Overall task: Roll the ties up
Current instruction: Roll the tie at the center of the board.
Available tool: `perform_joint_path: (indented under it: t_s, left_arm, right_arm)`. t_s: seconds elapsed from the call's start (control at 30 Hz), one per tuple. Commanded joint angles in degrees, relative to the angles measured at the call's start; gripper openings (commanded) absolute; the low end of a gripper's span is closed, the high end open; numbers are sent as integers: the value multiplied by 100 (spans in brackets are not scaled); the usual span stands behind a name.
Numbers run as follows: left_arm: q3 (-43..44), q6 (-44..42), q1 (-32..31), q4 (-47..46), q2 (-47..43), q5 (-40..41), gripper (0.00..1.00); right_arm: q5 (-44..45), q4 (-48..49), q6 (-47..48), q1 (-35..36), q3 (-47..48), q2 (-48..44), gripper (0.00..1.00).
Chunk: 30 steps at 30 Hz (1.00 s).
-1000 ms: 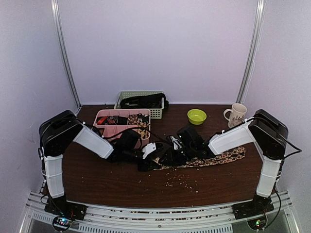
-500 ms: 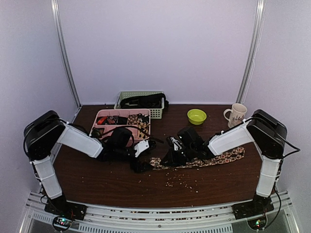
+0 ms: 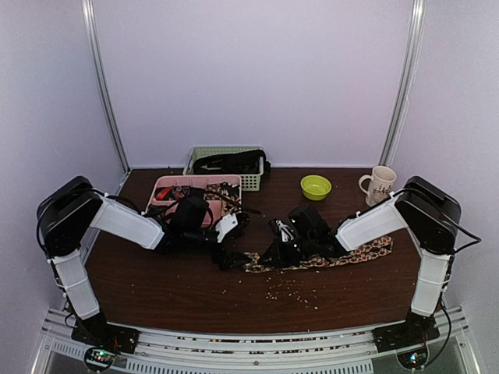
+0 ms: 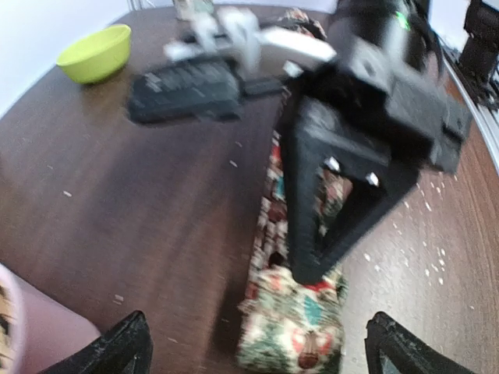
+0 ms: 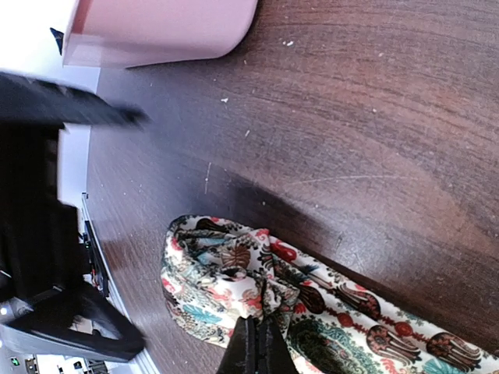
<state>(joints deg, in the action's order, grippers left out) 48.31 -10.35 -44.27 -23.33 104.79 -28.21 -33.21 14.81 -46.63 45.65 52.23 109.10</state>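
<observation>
Dark brown wood desk [image 3: 179, 296], one, carrying everything. Arms: two, the left arm [image 3: 125, 222] and right arm [image 3: 370, 222], both reaching in toward mid-desk. Containers at the far edge: one pale green slatted basket [image 3: 251, 181] with dark black material in it, item count not readable; one pink tray [image 3: 168, 185] just in front of it, holding mixed small items and some patterned fabric, count not readable. One patterned tie [image 3: 343, 255] is laid out on the desk, running from near the right arm leftward to the centre, tan with a floral print and red flecks; its left end is doubled over into a loose bunched fold in the right wrist view [image 5: 234, 288]. Right fingers [image 5: 253, 347]: pressed together, pinching the tie's fabric just behind that fold, cloth puckered at the tips. Left fingers [image 4: 117, 347]: spread wide apart, one tip on each side of the tie's folded end in the left wrist view, holding nothing; contact with the cloth cannot be told. One lime green bowl [image 3: 316, 186] and one white printed mug [image 3: 380, 184] stand at the far right, apart from each other. Pale crumbs [image 3: 292, 292] are scattered on the desk in front of the tie, too many and too small to count.
</observation>
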Motion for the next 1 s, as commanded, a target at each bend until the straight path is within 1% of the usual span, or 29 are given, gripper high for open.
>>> perform_joint_path:
  t_s: [0.0,0.03,0.13,0.2,0.23,0.33,0.37,0.4,0.43,0.5,0.53,0.57,0.6,0.63,0.73,0.87,0.97]
  left_arm:
    - [-261,37,-391,-683,131,184,98]
    - [-247,124,-397,-824,236,242,98]
    - [-32,13,-398,-583,446,519,98]
    - [-411,111,-424,-1214,84,832,98]
    - [-725,112,-444,-1684,-163,1022,98]
    - [-1567,104,-477,-2835,-938,1776,98]
    - [-1713,340,-477,-3061,-1006,2153,98]
    - [-1726,634,-458,-3000,-962,2466,98]
    - [-1558,610,-409,-2639,-838,2464,98]
    - [-638,372,-251,-711,-719,1669,98]
    - [-447,261,-228,-431,-643,1291,98]
    - [-635,155,-270,-744,-613,1028,98]
    - [-812,110,-319,-1257,-577,989,98]
    - [-852,96,-334,-1335,-518,912,98]
    - [-560,-170,-353,-874,-157,572,98]
    - [-301,-234,-396,-865,437,316,96]
    - [-71,-254,-409,-775,737,269,93]
  right_arm:
    - [57,10,-10,-53,-126,90,0]
    - [46,27,-12,-53,-125,101,0]
    - [43,29,-12,-60,-132,112,0]
    - [39,29,-13,-70,-149,90,0]
    - [42,31,-13,-65,-152,78,0]
    - [38,31,-14,-67,-136,55,0]
    - [35,30,-17,-68,-123,51,0]
    - [33,25,-18,-72,-117,46,0]
    - [28,44,-13,-69,-119,50,0]
    - [21,48,-6,-63,-124,42,0]
    - [28,48,-4,-66,-125,35,0]
    - [39,44,-4,-72,-129,25,0]
    - [40,40,-12,-69,-127,10,0]
    - [39,38,-6,-70,-131,0,0]
    - [22,46,-12,-72,-125,13,0]
    - [20,52,-19,-69,-101,28,0]
    - [25,81,-37,-74,-111,21,0]
